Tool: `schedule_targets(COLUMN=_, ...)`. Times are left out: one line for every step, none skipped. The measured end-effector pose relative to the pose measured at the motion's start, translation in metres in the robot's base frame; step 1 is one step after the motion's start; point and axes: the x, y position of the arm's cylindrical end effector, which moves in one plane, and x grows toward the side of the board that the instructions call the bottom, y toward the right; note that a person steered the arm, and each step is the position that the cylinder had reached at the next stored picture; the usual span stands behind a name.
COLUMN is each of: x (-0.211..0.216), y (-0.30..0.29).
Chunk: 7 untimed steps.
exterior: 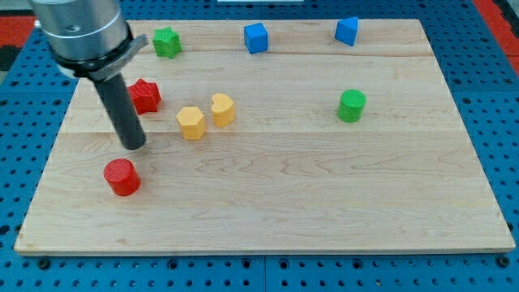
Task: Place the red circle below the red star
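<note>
The red circle (122,177) is a short red cylinder near the board's left side, toward the view's bottom. The red star (145,96) lies above it, partly hidden behind my rod. My tip (135,147) rests on the board between the two, just above and slightly right of the red circle, apart from it by a small gap, and below the red star.
Two yellow blocks (191,122) (222,109) sit side by side right of the rod. A green star (167,41) and two blue blocks (255,37) (347,31) line the board's top edge. A green cylinder (352,105) stands at right. The wooden board (324,195) lies on blue pegboard.
</note>
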Motion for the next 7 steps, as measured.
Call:
schedule_targets(x=0.011, y=-0.048)
schedule_targets(x=0.004, y=-0.038)
schedule_targets(x=0.0, y=0.004)
schedule_targets(x=0.0, y=0.013)
schedule_targets(x=-0.005, y=0.023)
schedule_targets(x=-0.009, y=0.027)
schedule_targets(x=-0.023, y=0.031)
